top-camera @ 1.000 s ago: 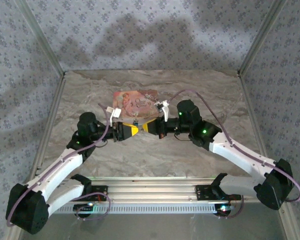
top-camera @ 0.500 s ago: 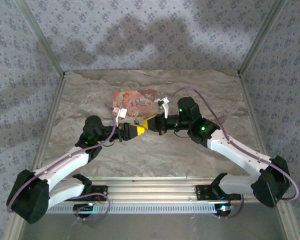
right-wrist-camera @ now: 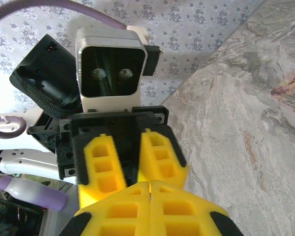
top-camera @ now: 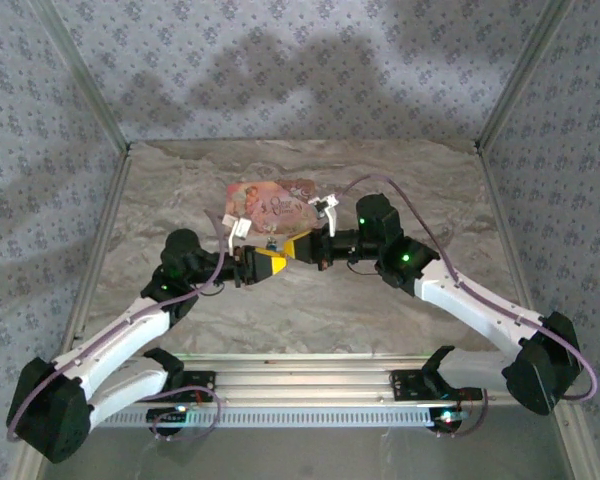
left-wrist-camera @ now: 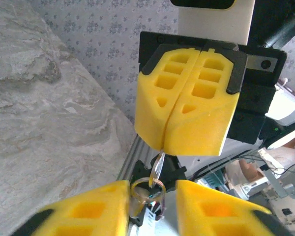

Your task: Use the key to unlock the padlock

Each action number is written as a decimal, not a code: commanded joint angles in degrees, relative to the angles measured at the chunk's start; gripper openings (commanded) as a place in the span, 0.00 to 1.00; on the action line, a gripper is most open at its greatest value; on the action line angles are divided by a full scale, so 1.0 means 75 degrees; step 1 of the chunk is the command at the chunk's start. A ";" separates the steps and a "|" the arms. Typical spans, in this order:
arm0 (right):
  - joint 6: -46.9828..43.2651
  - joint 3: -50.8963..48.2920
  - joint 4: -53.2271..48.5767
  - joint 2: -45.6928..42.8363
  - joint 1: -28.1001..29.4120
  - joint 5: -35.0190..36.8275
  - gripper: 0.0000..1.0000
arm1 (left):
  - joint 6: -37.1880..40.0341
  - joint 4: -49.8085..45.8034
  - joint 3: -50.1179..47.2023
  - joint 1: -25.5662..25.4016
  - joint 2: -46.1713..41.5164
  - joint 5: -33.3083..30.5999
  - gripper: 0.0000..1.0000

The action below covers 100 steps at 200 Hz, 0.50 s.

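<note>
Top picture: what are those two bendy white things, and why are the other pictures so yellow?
They are two robot arms mounted on a metal frame at the front edge of a marble table. The top picture looks down from above. The other two come from little cameras on the wrists, right next to the yellow fingers. The left gripper and right gripper nearly touch beside a flat pink box. The right gripper squeezes a tiny shiny key. The left gripper is open and holds nothing.

Soft, even light; broad blurred shadows on the back wall (top-camera: 300, 70); left gripper (left-wrist-camera: 152, 196) close, out of focus; background glare.
</note>
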 commanded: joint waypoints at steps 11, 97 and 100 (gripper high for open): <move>-0.0005 0.0048 0.0031 -0.0164 0.0005 -0.0153 0.00 | 0.0293 -0.0318 0.0105 0.0254 -0.0264 -0.0022 0.38; -0.0064 0.0136 0.0050 0.0070 0.0123 -0.0216 0.00 | 0.0157 0.0123 0.0238 0.0296 -0.0112 0.0372 0.24; -0.0064 0.0144 0.0047 0.0076 0.0130 -0.0212 0.00 | 0.0152 0.0118 0.0234 0.0295 -0.0123 0.0372 0.25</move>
